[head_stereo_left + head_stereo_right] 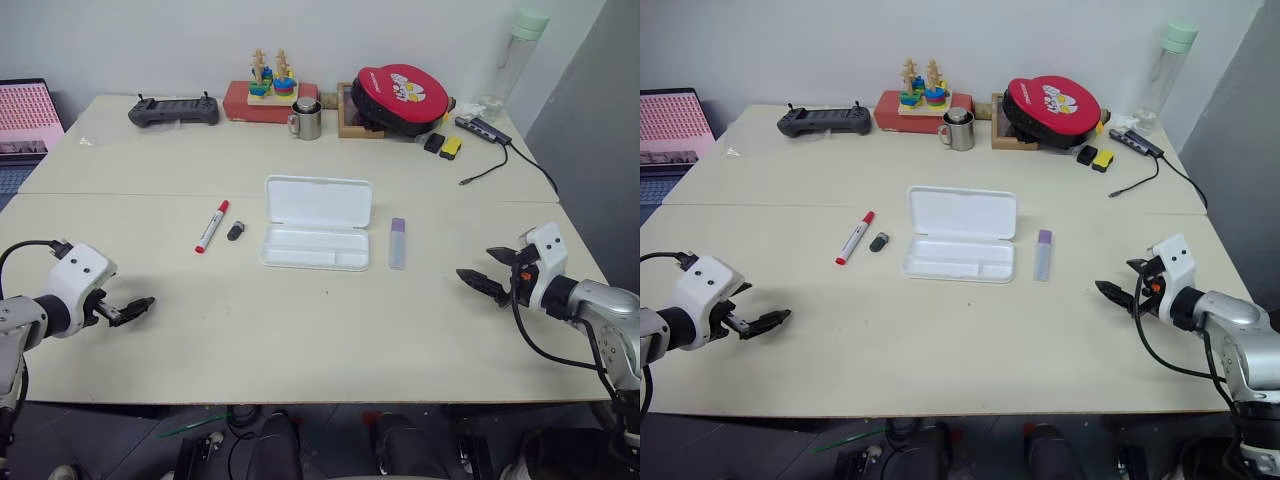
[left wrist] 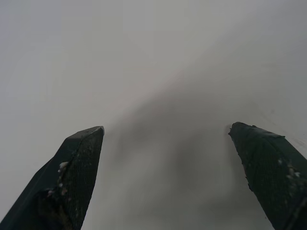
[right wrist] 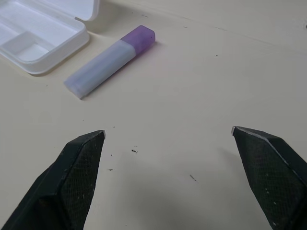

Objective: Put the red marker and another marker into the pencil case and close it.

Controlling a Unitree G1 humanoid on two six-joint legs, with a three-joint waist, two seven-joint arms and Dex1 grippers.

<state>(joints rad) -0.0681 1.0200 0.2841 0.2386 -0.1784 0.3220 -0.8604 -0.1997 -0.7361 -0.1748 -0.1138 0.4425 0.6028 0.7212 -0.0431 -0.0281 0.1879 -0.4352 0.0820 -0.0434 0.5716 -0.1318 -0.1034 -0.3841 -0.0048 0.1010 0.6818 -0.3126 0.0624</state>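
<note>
The pencil case (image 1: 316, 222) lies open, the red marker (image 1: 211, 227) left of it, the purple-capped marker (image 3: 109, 60) ahead of the right gripper (image 3: 168, 139)'s spread fingers. The left gripper (image 2: 165, 134) gapes empty.

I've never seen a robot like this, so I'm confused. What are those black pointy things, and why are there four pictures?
Two pictures come from the robot's head, looking down at the table. The other two come from cameras on its wrists. The black points are its pinchers: the left gripper and right gripper, both open and holding nothing. On the table lie an open white pencil case, a red marker on its left, a small black object and a purple-capped marker on its right.
</note>
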